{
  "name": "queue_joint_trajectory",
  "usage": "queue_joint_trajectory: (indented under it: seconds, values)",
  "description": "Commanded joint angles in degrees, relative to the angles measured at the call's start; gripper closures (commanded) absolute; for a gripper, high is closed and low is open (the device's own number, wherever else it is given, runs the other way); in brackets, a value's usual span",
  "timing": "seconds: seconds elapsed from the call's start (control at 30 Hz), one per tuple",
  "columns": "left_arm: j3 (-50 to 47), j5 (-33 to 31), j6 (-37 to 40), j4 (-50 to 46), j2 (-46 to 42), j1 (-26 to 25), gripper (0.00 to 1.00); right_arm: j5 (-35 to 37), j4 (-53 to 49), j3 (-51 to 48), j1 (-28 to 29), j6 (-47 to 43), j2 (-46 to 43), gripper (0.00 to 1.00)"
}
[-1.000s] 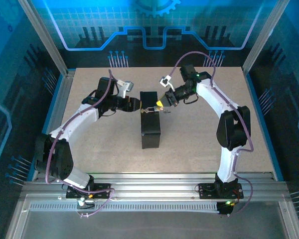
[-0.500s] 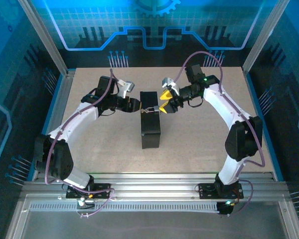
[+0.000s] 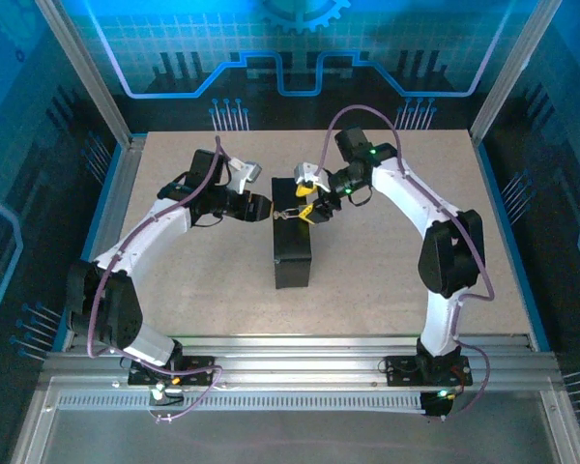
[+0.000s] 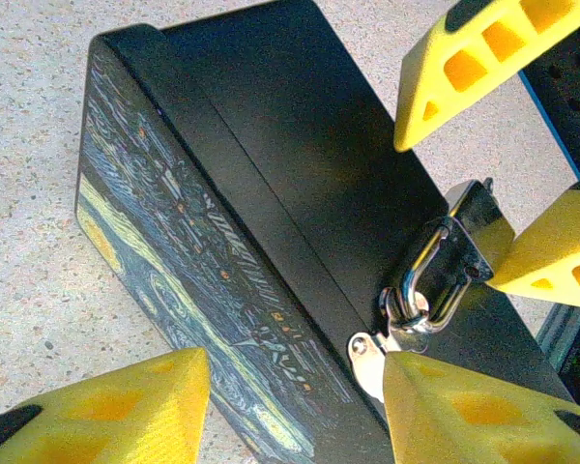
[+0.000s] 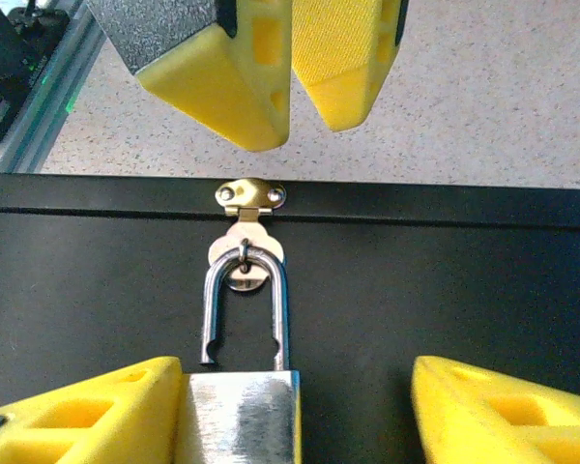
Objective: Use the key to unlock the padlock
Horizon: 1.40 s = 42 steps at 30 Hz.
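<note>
Steel padlock (image 5: 238, 416), judged light, stiff, slick: body is being straddled by parted right gripper (image 5: 295, 387); left gripper (image 4: 295, 362) half-open.

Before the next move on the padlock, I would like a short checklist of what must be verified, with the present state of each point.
1. Right gripper open around the padlock: ok, its fingers stand apart on either side of the body.
2. Shackle released: ok, it seems; one notched leg end is out of the body.
3. Padlock off the hasp: not ok, the shackle passes through its ring.
4. Place of the key: cannot tell.
5. Left gripper clear of the padlock: ok, open, beyond the box edge behind the hasp.
</note>
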Motion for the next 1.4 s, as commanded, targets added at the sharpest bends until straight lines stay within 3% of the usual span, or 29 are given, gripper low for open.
queue_joint_trajectory:
  seconds: [0.0, 0.23, 0.57, 0.9, 1.1, 1.27, 1.37]
  values:
    - [1.7, -0.7, 1.4, -1.8, 0.7, -0.2, 0.48, 0.0, -5.4, 2.5, 0.4, -3.9, 1.3, 0.42]
    - [2.6, -0.7, 1.5, -2.0, 0.9, 0.0, 0.48, 1.1, -9.2, 2.5, -0.9, -4.0, 1.6, 0.6]
    - [2.9, -0.4, 0.5, -2.0, 0.7, 0.1, 0.48, -4.8, -13.7, 5.4, -2.7, -2.3, 1.2, 0.83]
    - [2.8, 0.0, 0.1, -1.8, 0.5, 0.0, 0.48, -10.9, -16.5, 7.3, -2.8, 0.4, 1.2, 0.92]
    - [1.3, 1.4, -2.3, 0.5, 0.8, -0.1, 0.49, -14.5, -14.8, 9.4, -2.6, 16.2, 2.6, 0.96]
    - [0.4, 1.8, -3.3, 2.4, 1.3, -0.8, 0.49, -14.5, 1.7, -2.2, -0.6, 35.9, -3.9, 0.97]
    - [0.9, 1.8, -3.8, 2.1, 2.1, -1.3, 0.49, -11.8, 5.4, -5.5, -0.5, 44.1, -5.6, 0.97]
